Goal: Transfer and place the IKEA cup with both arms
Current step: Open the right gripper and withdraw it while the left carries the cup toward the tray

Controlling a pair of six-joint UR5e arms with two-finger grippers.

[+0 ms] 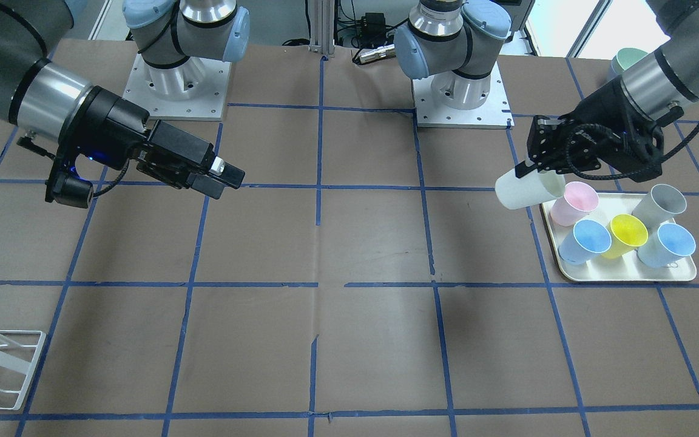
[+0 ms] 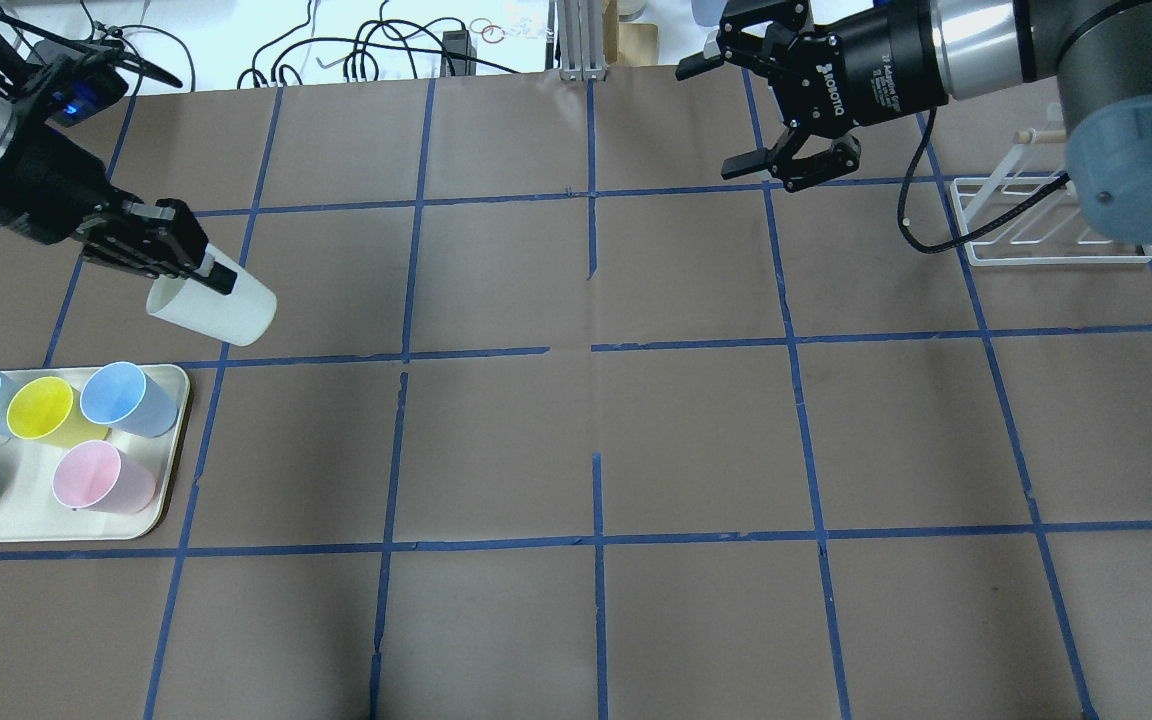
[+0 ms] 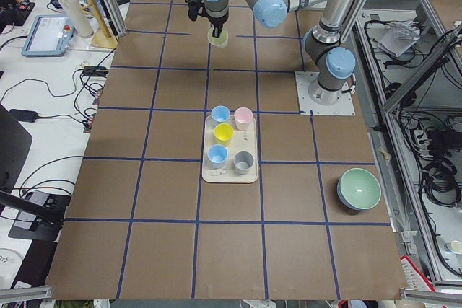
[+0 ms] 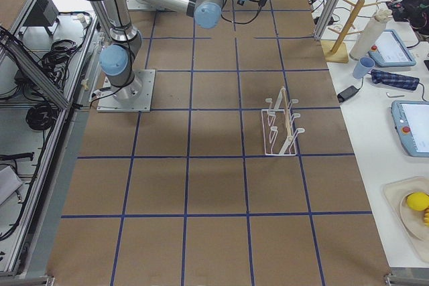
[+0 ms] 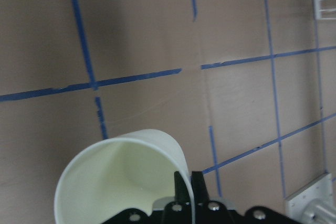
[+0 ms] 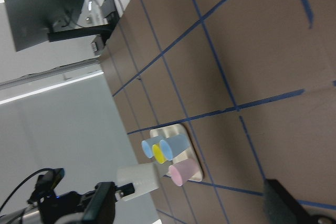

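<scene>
The off-white IKEA cup (image 2: 221, 310) hangs tilted on its side above the table, just beyond the tray. My left gripper (image 2: 198, 268) is shut on its rim, one finger inside and one outside. The cup (image 1: 522, 189) and left gripper (image 1: 528, 169) also show in the front view. In the left wrist view the cup's mouth (image 5: 121, 177) faces the camera. My right gripper (image 2: 706, 120) is open and empty above the table's far right part, well away from the cup. It also shows in the front view (image 1: 234, 176).
A cream tray (image 2: 168, 470) at the left holds two blue cups, a yellow cup (image 2: 41, 408), a pink cup (image 2: 96, 478) and a grey cup. A white wire rack (image 2: 1046, 240) stands at the far right. A green bowl (image 3: 359, 189) sits near the left end.
</scene>
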